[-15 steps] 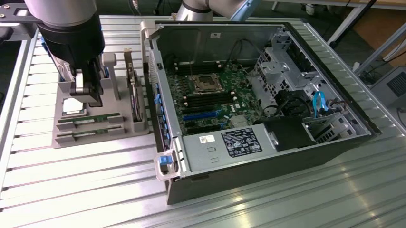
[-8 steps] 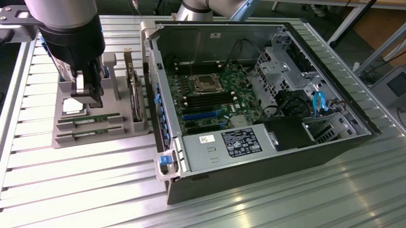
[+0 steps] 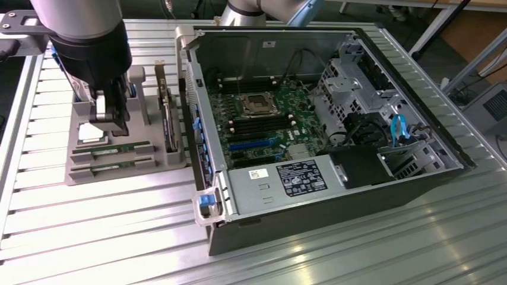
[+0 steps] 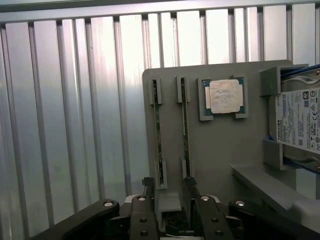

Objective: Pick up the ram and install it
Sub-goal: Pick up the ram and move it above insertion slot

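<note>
Now, tool (image 4: pixel 168 186) partly open, just above ram (image 4: pixel 158 130), grey holder (image 4: pixel 220 150) beneath.

On the ribbed bench (image 4: pixel 75 110), a grey holder (image 4: pixel 220 150) carries two edge-on ram sticks (image 4: pixel 158 127), a processor chip (image 4: pixel 223 96) and a hard drive (image 4: pixel 300 120), the partly open hand (image 4: pixel 168 185) at its edge.

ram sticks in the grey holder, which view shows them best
The exterior view: both ram sticks show their green sides, slotted in the grey holder. The wrist view sees them edge-on, as two thin lines.
</note>
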{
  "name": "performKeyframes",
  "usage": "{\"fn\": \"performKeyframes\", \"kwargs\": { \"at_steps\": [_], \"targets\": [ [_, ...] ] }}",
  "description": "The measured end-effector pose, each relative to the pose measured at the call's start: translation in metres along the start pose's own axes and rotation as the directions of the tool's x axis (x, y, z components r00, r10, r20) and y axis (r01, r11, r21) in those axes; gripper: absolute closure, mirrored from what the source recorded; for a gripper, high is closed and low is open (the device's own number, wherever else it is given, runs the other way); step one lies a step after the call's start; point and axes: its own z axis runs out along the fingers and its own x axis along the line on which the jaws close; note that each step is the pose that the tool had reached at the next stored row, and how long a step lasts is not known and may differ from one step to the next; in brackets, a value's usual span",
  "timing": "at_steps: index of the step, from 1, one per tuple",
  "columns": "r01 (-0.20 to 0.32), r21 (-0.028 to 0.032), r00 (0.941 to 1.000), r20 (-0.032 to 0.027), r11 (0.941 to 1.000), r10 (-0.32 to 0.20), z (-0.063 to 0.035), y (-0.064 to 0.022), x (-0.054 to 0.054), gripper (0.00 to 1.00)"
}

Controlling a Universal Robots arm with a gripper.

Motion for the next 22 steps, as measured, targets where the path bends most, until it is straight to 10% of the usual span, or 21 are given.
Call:
{"fn": "performKeyframes", "kwargs": {
  "at_steps": [22],
  "targets": [
    [0.000,0.0000,1.0000,0.0000,1.0000,0.000,0.0096,0.0000,-0.0001,0.64]
  ]
}}
